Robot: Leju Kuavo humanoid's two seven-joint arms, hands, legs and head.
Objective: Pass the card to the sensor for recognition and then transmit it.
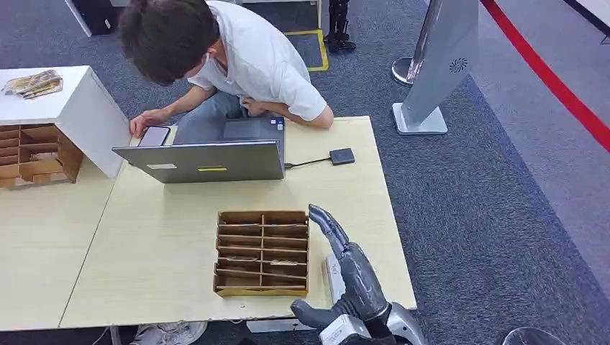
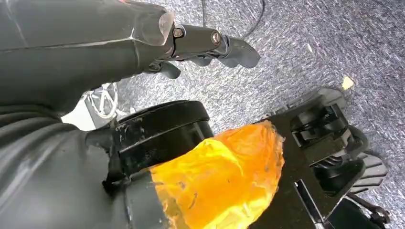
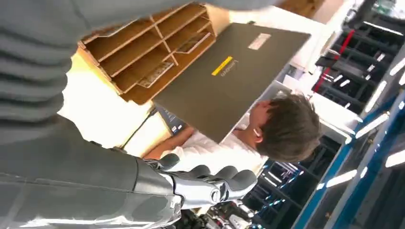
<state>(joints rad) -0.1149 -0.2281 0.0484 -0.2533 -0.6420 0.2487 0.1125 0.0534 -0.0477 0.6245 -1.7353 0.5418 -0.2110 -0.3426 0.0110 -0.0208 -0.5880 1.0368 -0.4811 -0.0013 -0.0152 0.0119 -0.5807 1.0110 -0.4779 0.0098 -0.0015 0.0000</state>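
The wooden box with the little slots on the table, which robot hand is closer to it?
The right hand. It is raised over the table right beside the wooden box, at its right edge. The left hand hangs low over the carpet floor, away from the box.

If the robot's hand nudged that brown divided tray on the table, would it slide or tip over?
The tray looks like thin cardboard, so it is probably light and would likely slide on the smooth table. It lies low and flat, so tipping seems unlikely. Its thin dividers might bend if the right hand beside it pressed hard.
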